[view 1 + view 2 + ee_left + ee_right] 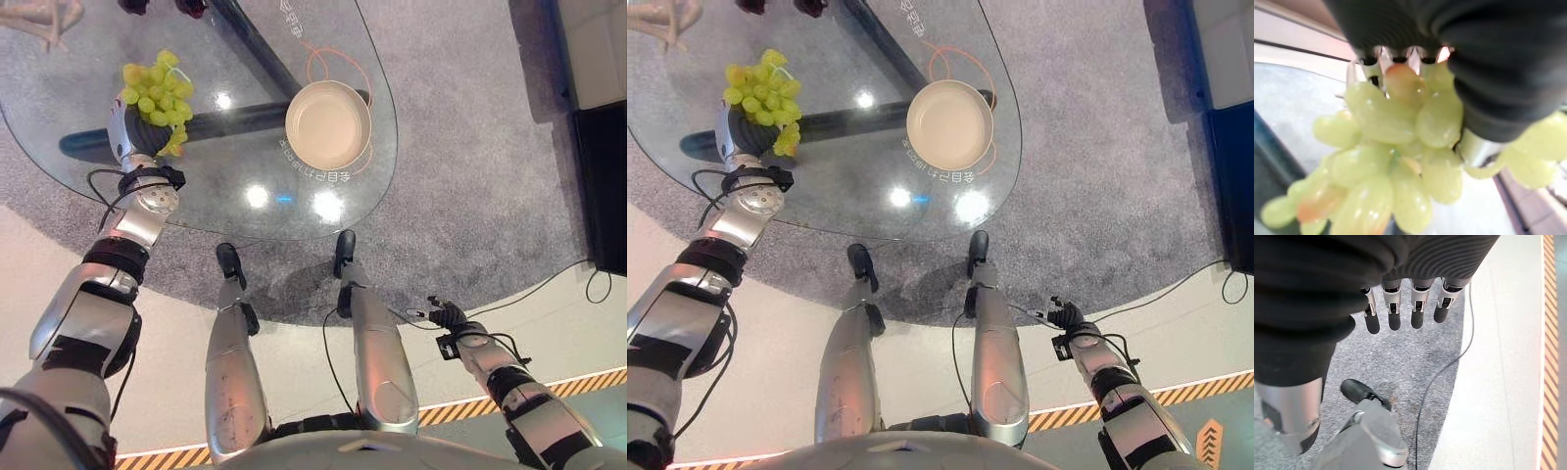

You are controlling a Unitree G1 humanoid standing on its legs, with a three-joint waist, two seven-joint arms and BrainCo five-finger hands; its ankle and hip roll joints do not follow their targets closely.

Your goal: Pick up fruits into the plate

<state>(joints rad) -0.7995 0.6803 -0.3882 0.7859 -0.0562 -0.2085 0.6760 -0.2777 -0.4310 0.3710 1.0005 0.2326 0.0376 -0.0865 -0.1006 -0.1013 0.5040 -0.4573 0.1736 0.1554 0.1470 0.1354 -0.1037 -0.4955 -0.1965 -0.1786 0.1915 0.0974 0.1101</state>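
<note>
Green grapes, one bunch (157, 96), sit clasped in your left hand (140, 133) above the glass table (59, 88), well apart from the one empty cream plate (328, 124) to their right, while your right hand (1400, 298) hangs off the table, fingers straight, holding nothing.

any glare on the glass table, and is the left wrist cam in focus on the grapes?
Left eye view: bright ceiling-light spots on the glass table, near the plate and toward the table's near edge. Left wrist view: grapes sit very close and look soft, edges smeared; left robot hand is above the bunch in view. Right wrist view: right robot hand and carpet look sharp.
</note>
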